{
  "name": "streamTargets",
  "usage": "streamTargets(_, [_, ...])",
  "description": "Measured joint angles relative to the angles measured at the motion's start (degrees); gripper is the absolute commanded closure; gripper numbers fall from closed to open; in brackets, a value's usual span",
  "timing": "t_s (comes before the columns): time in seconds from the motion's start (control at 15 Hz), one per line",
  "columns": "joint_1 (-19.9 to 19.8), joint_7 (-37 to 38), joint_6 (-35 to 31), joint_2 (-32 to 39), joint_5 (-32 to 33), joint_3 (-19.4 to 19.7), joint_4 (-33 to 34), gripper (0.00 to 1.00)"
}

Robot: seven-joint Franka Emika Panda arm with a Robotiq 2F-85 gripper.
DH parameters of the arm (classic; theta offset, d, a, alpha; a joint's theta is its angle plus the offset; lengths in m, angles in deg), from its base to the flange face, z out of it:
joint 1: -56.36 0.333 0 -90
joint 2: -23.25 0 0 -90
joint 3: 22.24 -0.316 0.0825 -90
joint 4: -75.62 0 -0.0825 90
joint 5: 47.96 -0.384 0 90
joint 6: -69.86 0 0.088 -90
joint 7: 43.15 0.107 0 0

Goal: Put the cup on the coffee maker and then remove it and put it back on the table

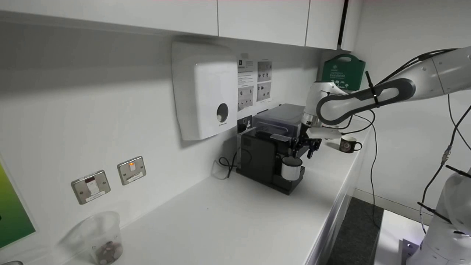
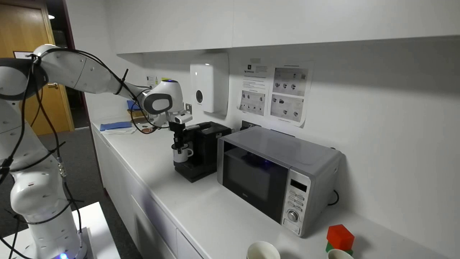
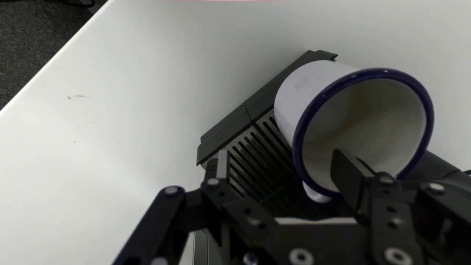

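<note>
The white cup, dark-blue at the rim, stands on the slotted tray of the black coffee maker. Both exterior views show the cup in the machine's front recess, its handle visible in an exterior view. My gripper points down at it from above. In the wrist view the jaws are well apart. One finger reaches over the cup's mouth, seemingly inside the rim; the other finger is outside, over the tray, with a gap to the wall. The white table carries the machine.
A grey microwave stands right beside the coffee maker. A dark mug sits farther along the counter, and a clear container is at the opposite end. A red block and a pale cup are past the microwave. A dispenser hangs above.
</note>
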Motion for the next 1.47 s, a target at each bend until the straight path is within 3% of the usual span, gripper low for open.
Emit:
streamTargets(0.4, [0.00, 0.00, -1.13, -0.09, -0.33, 0.00, 0.00, 1.00])
streamTargets(1.47, [0.01, 0.00, -1.23, -0.39, -0.53, 0.00, -0.01, 0.98])
